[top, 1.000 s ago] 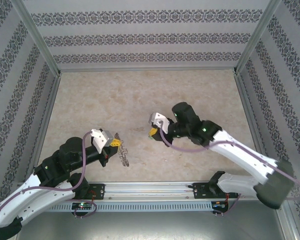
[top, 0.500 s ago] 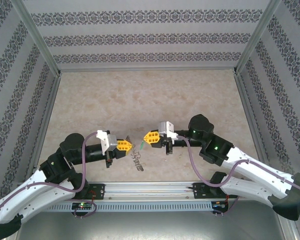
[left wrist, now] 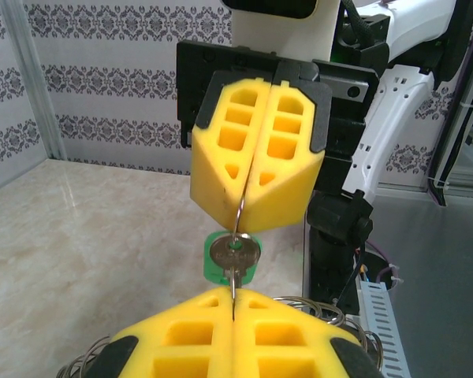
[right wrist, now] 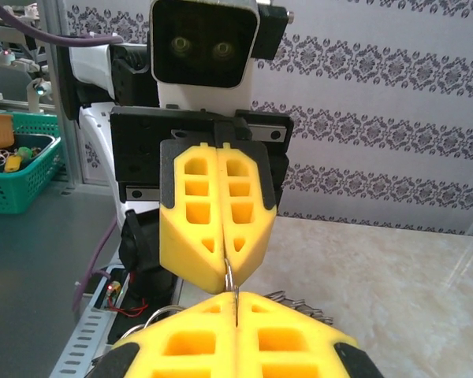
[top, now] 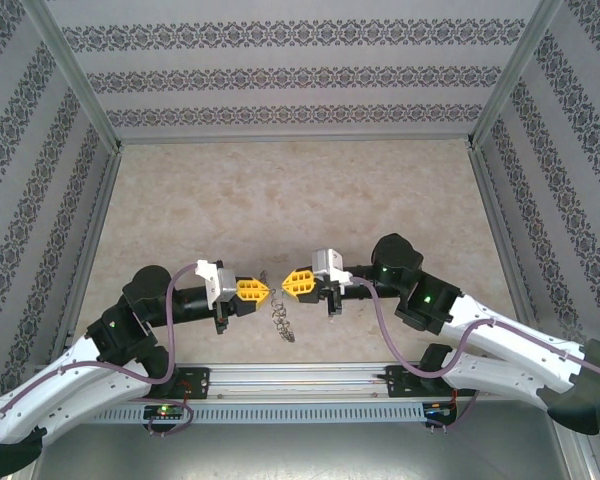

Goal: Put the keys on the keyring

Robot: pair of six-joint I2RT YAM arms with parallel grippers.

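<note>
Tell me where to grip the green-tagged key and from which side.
Pinch the green-tagged key by its round flat head, pads on the broad faces, probably from above: it hangs between the shut left gripper and right gripper, keyring dangling underneath.

Left claw [top: 266, 290] at left, right claw [top: 284, 285] at right, tip to tip above near part of tabletop [top: 280, 190]. Key [left wrist: 234, 256] between tips. Keyring [top: 281, 320] hanging just below.

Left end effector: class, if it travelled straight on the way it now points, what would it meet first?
The green-tagged key just ahead of the left end effector, then the right end effector facing it; the gaps look tiny.
</note>
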